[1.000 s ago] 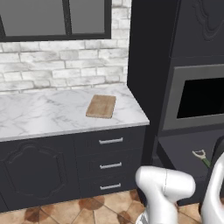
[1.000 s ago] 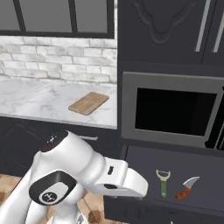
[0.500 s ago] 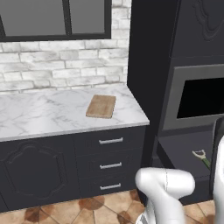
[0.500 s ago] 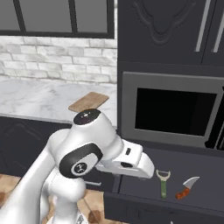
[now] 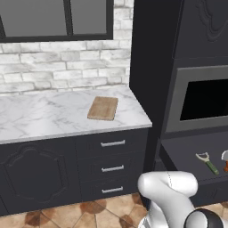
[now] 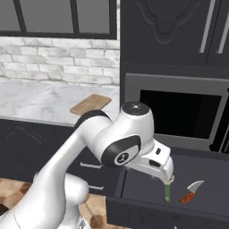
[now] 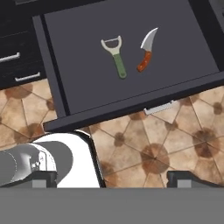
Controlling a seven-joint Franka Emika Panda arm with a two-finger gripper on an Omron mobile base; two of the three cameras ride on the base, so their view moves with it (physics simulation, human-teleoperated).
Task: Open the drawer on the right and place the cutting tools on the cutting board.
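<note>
1. Dark charcoal drawer (image 7: 87, 83) stands pulled out below the black oven (image 6: 179, 114); its flat front faces the tiled floor (image 7: 175, 135).
2. Peeler (image 7: 115, 56), green handle with a silver head, lies flat on the drawer bottom. In the left base view it shows at (image 5: 207, 162).
3. Knife (image 7: 147, 50), reddish-brown handle and curved silver blade, lies just beside the peeler, apart from it, both angled to each other. The right base view has it at (image 6: 191, 191).
4. Gripper (image 7: 109, 179) hangs above the floor in front of the open drawer, fingers spread wide, nothing between them.
5. Arm (image 6: 112, 143) bends over the drawer's left part in the right base view, hiding part of the peeler (image 6: 167, 191).
6. Wooden cutting board (image 5: 103, 108) lies on the marble counter (image 5: 44, 116), near its right end, well apart from the drawer. Nothing on it.
7. Three narrow drawers (image 5: 112, 167) with silver bar handles sit shut below the board.
</note>
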